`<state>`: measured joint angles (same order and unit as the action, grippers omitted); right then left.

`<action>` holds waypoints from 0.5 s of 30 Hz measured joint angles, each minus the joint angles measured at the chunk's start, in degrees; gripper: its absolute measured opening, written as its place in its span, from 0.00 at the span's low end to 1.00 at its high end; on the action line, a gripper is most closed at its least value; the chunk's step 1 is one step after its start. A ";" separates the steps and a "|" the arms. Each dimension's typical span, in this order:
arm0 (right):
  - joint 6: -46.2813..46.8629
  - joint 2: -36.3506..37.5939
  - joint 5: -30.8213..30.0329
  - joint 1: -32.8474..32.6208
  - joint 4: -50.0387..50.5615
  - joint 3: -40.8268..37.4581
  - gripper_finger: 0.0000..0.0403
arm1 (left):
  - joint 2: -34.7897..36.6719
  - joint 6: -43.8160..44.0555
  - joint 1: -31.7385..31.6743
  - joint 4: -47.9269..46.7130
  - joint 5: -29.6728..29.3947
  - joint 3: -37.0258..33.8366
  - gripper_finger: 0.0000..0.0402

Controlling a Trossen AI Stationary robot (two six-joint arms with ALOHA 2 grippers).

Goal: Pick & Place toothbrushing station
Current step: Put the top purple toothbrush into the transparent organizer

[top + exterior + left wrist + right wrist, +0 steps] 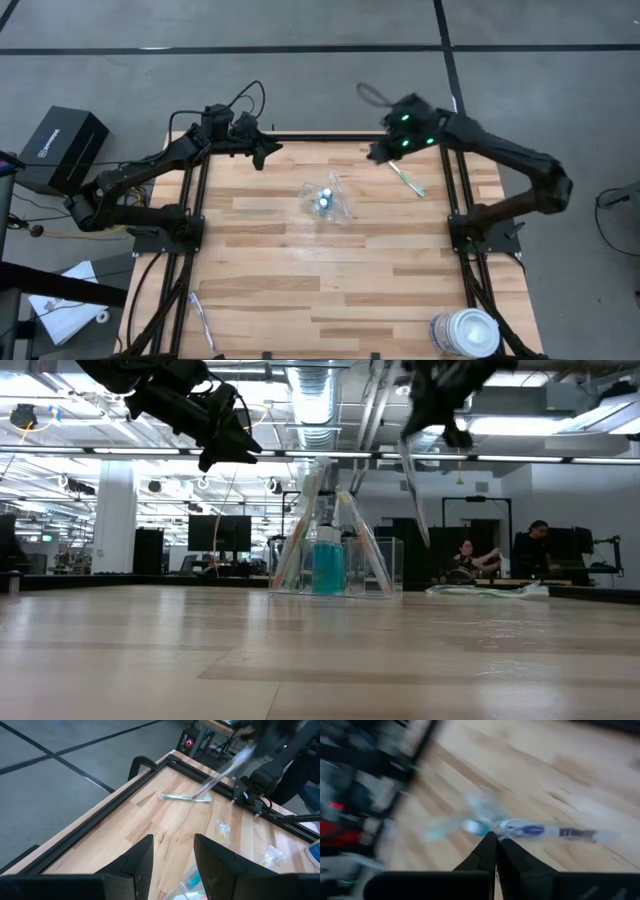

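Note:
The small clear container [327, 200] stands mid-table and holds blue-teal mouthwash and leaning toothbrushes [372, 555]. A green toothbrush [407, 178] lies flat on the wood at the far right. It also shows in the left wrist view [185, 797]. Another toothbrush [200, 320] lies at the near left. My right gripper [381, 152] hangs above the far right of the table, shut on a thin toothbrush in a clear wrapper [412, 490]. My left gripper [172, 855] is open and empty, raised over the far left [262, 150]. My right gripper pinches the wrapped toothbrush [506, 831] between its two shut fingers. The fingers lie across it, away from its long free end [580, 834]. The toothbrush hangs slanting below the fingers [225, 770], and in the low view its lower end [424, 540] is clear of the table.
A large white round tub [465, 332] stands at the near right corner. Black frame rails [195, 230] run along the table's left, right and far edges. People sit in the room beyond the table [470, 560]. Bare wood lies between the container and the near edge.

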<state>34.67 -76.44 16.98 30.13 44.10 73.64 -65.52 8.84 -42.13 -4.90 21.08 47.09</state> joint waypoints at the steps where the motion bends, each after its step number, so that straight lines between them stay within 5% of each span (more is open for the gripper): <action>1: 1.03 1.05 0.79 0.00 -0.15 1.59 0.00 | 0.00 0.00 0.00 0.20 0.00 0.00 0.34; 15: 13.92 3.95 2.44 -5.28 -0.52 13.67 0.00 | 0.00 0.55 3.21 7.55 0.77 0.00 0.34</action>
<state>48.59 -72.49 19.42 24.85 43.58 87.31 -65.52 9.39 -38.92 2.66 21.86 47.09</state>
